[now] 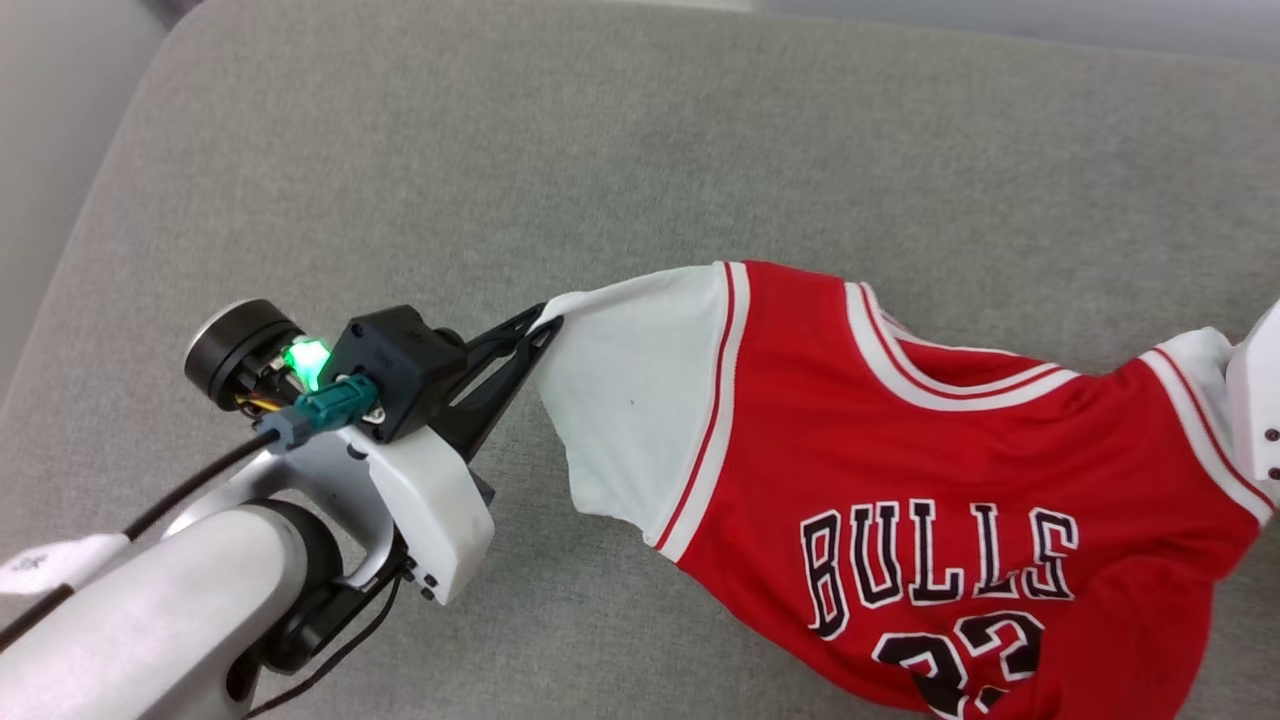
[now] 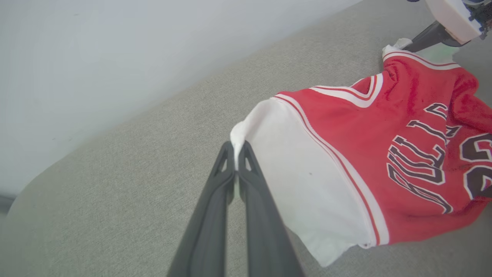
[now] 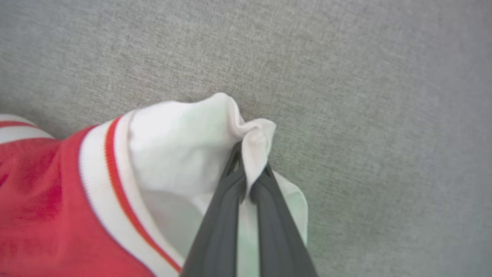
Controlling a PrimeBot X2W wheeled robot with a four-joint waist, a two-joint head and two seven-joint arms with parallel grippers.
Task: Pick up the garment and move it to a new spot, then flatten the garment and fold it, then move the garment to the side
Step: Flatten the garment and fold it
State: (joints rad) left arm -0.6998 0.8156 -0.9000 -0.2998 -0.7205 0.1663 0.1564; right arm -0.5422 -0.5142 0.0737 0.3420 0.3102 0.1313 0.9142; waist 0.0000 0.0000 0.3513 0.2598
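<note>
The garment [image 1: 900,430], a red "BULLS 23" jersey with white short sleeves, lies between my two grippers, mostly on the grey cushion. My left gripper [image 1: 545,325] is shut on the edge of one white sleeve [image 2: 292,161], its fingers [image 2: 250,181] pinching the cloth at the tips [image 2: 235,154]. My right gripper [image 3: 250,161] is shut on the bunched edge of the other white sleeve [image 3: 184,150]; in the head view just its pale housing [image 1: 1258,400] shows at the right edge. The jersey's lower part runs out of the head view's bottom.
The grey fabric cushion [image 1: 600,150] spreads under everything, with open room at the far side and to the left. A pale wall [image 2: 115,50] rises behind it. The cushion's rounded corner [image 1: 130,90] lies at the upper left.
</note>
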